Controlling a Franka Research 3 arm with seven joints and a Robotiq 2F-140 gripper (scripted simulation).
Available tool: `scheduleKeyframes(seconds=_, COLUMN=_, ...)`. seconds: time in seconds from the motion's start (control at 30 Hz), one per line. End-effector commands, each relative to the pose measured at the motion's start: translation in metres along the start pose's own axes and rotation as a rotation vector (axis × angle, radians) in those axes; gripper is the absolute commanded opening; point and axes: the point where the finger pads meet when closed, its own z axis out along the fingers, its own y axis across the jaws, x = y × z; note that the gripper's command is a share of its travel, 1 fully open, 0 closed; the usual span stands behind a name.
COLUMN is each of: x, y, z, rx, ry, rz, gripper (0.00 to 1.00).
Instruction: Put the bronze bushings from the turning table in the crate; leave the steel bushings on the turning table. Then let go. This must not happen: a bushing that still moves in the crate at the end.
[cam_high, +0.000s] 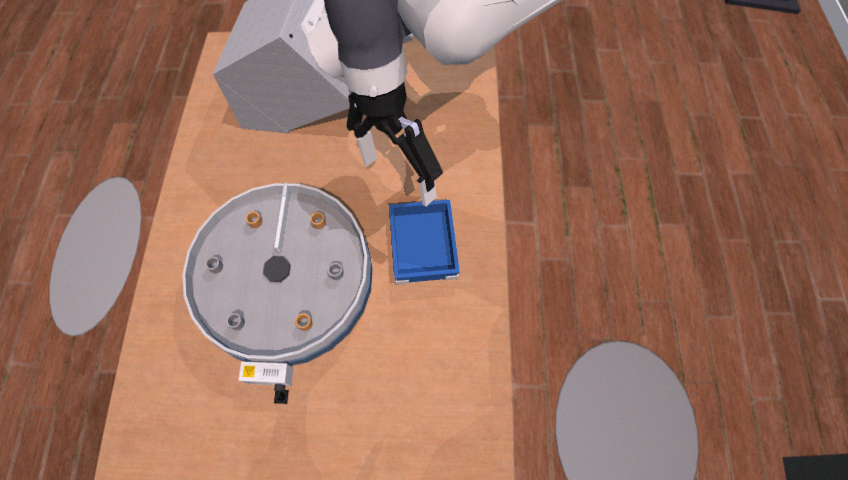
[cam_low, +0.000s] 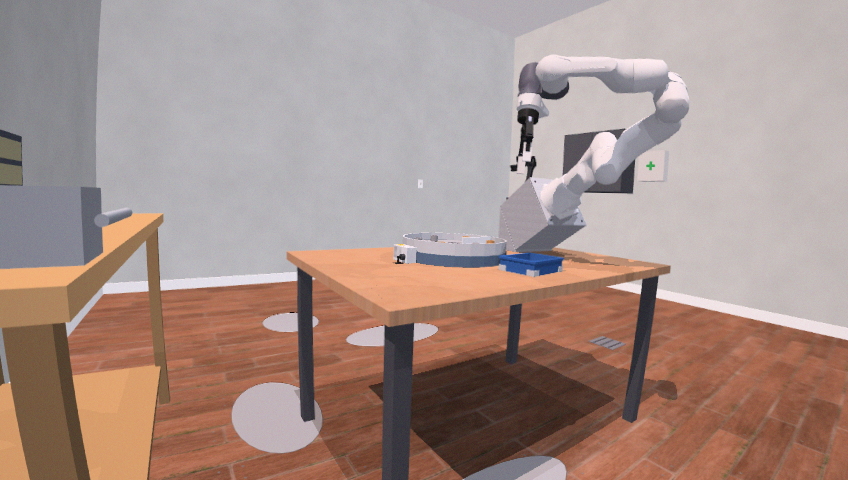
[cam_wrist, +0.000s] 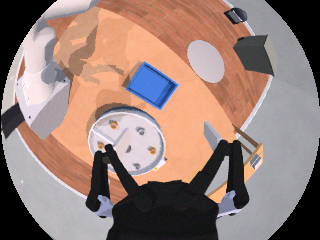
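The round grey turning table (cam_high: 276, 271) sits on the wooden table; it also shows in the side view (cam_low: 455, 246) and the wrist view (cam_wrist: 127, 140). Three bronze bushings stand on it: far left (cam_high: 254, 218), far right (cam_high: 317, 219), near right (cam_high: 303, 321). Three steel bushings stand at the left (cam_high: 214, 263), right (cam_high: 335, 270) and near left (cam_high: 236, 320). The blue crate (cam_high: 423, 240) is empty, right of the turning table; it also shows in the wrist view (cam_wrist: 152, 86). My gripper (cam_high: 397, 175) (cam_low: 523, 164) is open and empty, high above the table near the crate's far edge.
The robot's grey base block (cam_high: 279, 74) stands at the table's far end. A white bar (cam_high: 280, 216) lies on the turning table from its rim toward the black hub (cam_high: 276, 268). A small labelled box (cam_high: 265, 373) sits at its near edge.
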Motion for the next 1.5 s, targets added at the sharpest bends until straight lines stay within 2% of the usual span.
scheduleKeyframes(seconds=0.0, x=0.000, y=0.000, z=0.000, rx=0.000, ry=0.000, rz=0.000, gripper=1.00)
scheduleKeyframes(seconds=0.63, x=-0.003, y=-0.003, z=0.000, rx=0.002, ry=-0.001, rz=-0.009, gripper=1.00)
scheduleKeyframes(seconds=0.7, x=-0.014, y=-0.011, z=0.002, rx=0.008, ry=-0.003, rz=-0.035, gripper=1.00)
scheduleKeyframes(seconds=0.8, x=-0.043, y=-0.038, z=0.008, rx=0.028, ry=-0.004, rz=-0.113, gripper=1.00)
scheduleKeyframes(seconds=0.87, x=-0.044, y=-0.040, z=0.009, rx=0.030, ry=-0.004, rz=-0.118, gripper=1.00)
scheduleKeyframes(seconds=0.9, x=-0.058, y=-0.055, z=0.013, rx=0.040, ry=-0.003, rz=-0.157, gripper=1.00)
scheduleKeyframes(seconds=1.0, x=-0.058, y=-0.055, z=0.013, rx=0.040, ry=-0.003, rz=-0.157, gripper=1.00)
scheduleKeyframes(seconds=1.03, x=-0.068, y=-0.067, z=0.016, rx=0.049, ry=-0.002, rz=-0.188, gripper=1.00)
scheduleKeyframes(seconds=1.17, x=-0.072, y=-0.072, z=0.017, rx=0.052, ry=-0.001, rz=-0.200, gripper=1.00)
scheduleKeyframes(seconds=1.23, x=-0.086, y=-0.092, z=0.023, rx=0.066, ry=0.004, rz=-0.247, gripper=1.00)
scheduleKeyframes(seconds=1.33, x=-0.086, y=-0.092, z=0.023, rx=0.066, ry=0.004, rz=-0.247, gripper=1.00)
scheduleKeyframes(seconds=1.37, x=-0.095, y=-0.105, z=0.027, rx=0.075, ry=0.008, rz=-0.279, gripper=1.00)
scheduleKeyframes(seconds=1.47, x=-0.099, y=-0.113, z=0.029, rx=0.080, ry=0.011, rz=-0.297, gripper=1.00)
